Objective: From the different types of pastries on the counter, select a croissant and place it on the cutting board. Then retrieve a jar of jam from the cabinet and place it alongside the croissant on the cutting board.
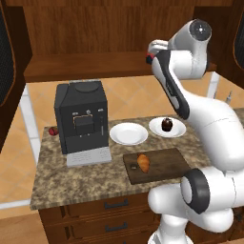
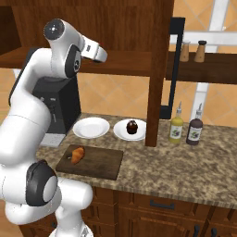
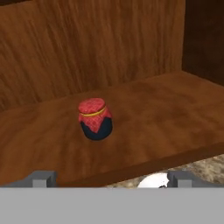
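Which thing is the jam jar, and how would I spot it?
Look at the dark wooden cabinet above the counter. On its wide shelf stands the jam jar, upright and alone. It is a small squat jar with a dark body and a red cloth-like lid with a yellow band.

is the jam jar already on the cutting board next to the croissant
No, the jar of jam stands on the cabinet shelf; the cutting board carries just the croissant.
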You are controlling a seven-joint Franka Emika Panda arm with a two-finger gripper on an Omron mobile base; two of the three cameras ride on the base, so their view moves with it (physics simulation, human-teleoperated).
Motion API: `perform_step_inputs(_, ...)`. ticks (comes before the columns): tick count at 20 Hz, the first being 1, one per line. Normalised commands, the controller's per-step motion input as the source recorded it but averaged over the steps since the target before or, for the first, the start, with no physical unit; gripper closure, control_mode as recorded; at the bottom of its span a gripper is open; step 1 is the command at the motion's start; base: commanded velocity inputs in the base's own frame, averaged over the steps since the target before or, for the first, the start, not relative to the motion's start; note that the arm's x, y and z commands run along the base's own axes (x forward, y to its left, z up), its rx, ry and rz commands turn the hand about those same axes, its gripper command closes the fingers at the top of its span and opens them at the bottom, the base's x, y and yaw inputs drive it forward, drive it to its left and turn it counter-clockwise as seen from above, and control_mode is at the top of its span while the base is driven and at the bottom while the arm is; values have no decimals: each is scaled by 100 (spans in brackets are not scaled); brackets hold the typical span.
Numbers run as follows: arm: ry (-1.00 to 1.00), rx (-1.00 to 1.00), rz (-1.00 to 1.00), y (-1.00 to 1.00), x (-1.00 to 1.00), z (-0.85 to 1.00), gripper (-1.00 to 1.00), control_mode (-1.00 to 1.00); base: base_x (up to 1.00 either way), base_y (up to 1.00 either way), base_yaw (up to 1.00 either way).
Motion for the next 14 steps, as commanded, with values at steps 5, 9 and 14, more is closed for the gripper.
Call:
perform_step_inputs(5, 1, -2, 1, 6, 34, 2, -100, -100, 0, 0, 0)
perform_step_inputs(9, 1, 0, 0, 0, 40, 0, -100, -100, 0, 0, 0)
perform_step_inputs(14, 0, 0, 0, 0, 35, -12, -100, -100, 0, 0, 0)
